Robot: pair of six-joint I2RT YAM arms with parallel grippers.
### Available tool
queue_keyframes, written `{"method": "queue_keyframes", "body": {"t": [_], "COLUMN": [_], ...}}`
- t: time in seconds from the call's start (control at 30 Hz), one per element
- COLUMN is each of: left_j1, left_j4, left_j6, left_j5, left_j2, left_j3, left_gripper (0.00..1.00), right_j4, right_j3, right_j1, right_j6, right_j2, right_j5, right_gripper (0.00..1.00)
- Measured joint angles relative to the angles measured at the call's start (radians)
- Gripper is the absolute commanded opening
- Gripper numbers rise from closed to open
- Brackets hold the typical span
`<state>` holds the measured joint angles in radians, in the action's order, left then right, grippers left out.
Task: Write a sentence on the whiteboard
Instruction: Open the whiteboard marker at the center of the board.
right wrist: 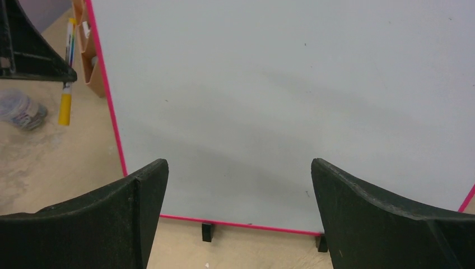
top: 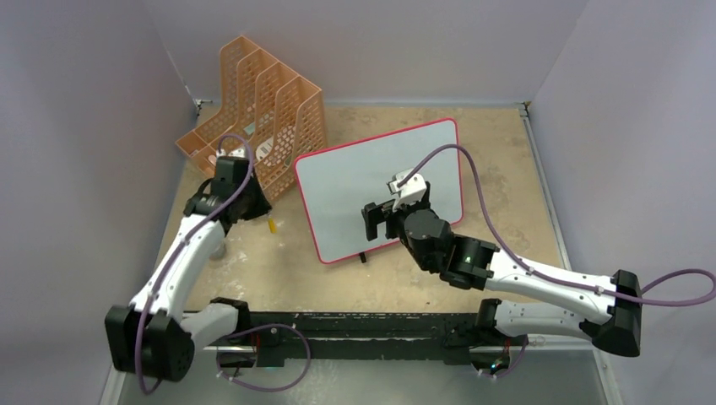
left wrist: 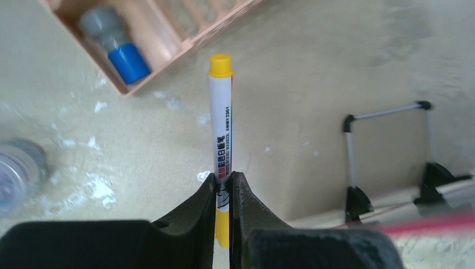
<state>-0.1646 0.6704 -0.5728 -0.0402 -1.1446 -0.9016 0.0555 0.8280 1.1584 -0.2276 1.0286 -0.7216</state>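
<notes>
Since the whiteboard [top: 346, 186], propped mid-counter [top: 279, 274] on small feet [right wrist: 208, 231], looks light yet stiff, writing may shove it; brace its frame [right wrist: 113, 112]. Left jaws pinch a marker [left wrist: 220, 123]; right jaws gape empty facing it.

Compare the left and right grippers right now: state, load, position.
The left gripper has its fingers shut on the yellow marker; the right gripper has its fingers wide open, holding nothing. The left sits off the whiteboard's left edge, near the orange rack; the right faces the board's blank surface. Shared: both black, two-fingered.
</notes>
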Motion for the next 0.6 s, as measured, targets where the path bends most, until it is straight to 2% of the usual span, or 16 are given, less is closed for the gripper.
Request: {"method": "queue_keyframes", "body": {"t": [0.17,0.27,0.43,0.6], "left_j1": [0.0,0.0,-0.001,-0.01], "left_j4": [-0.003,-0.003,-0.001,0.006], "left_j6": [0.155,0.248,0.405,0.545], "left_j5": [0.085,0.151,0.269,0.38], "left_j2": [0.232,0.311,0.344,0.35], "left_j3": [-0.029,-0.06,-0.107,-0.112], "left_gripper": [0.0,0.0,0.0,0.0], "right_j4": [-0.129,-0.201,-0.306,-0.384], "right_j3": [0.097,0.169,0.307,0.376], "right_j1": [-0.015,-0.023,-0.034,-0.055], "right_j6": [-0.027,-0.054,-0.119,-0.177], "right_j2": [-0.001,0.002,0.048,0.093], "right_j5": [0.098,0.161,0.274,0.392], "right_gripper": [0.99,0.99,0.99,0.99]}}
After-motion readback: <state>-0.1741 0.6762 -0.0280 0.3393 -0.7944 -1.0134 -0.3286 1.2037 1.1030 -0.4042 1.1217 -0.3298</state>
